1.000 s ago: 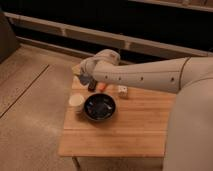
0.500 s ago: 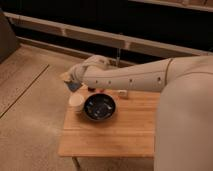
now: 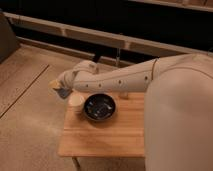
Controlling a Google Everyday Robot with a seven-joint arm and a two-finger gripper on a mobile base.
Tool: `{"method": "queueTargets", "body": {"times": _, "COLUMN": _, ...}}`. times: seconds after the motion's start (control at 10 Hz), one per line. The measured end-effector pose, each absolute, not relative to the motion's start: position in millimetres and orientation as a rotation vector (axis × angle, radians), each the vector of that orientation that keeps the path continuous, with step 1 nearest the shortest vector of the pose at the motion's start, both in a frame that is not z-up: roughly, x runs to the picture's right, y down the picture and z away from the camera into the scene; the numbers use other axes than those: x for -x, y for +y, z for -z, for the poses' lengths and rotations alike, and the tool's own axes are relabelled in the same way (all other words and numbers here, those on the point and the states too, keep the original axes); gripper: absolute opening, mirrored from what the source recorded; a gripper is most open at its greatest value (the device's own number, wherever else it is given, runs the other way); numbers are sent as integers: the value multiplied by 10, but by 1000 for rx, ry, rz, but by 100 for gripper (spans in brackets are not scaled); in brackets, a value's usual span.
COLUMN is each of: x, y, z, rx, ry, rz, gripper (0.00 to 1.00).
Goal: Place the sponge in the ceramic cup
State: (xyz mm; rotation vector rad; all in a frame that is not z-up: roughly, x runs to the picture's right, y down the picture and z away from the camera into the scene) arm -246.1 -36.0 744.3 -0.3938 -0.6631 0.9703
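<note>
My gripper (image 3: 59, 89) is at the end of the white arm that reaches leftward over the back of the wooden table (image 3: 100, 137). It hangs just past the table's left back corner, up and to the left of the ceramic cup (image 3: 76, 102). A small piece of the blue sponge (image 3: 63, 93) shows under the fingers, and the gripper is shut on it. The cream-white cup stands upright near the table's left edge. It touches, or nearly touches, the wide dark bowl (image 3: 99, 107) to its right.
My arm and white body (image 3: 182, 120) fill the right side and cover the table's right part. A small pale object (image 3: 123, 94) peeks out below the arm at the table's back edge. Speckled floor lies left of the table. A dark wall with a rail runs behind.
My gripper has swung left with the sponge, from over the table's back edge behind the bowl to a spot beyond the cup's left side. Cup and bowl have not moved.
</note>
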Motion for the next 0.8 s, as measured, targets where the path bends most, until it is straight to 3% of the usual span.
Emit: {"method": "queueTargets", "body": {"times": 0.8, "x": 2284, "y": -239, "z": -7830, "rx": 397, "ry": -544, "rz": -938, "gripper": 18}}
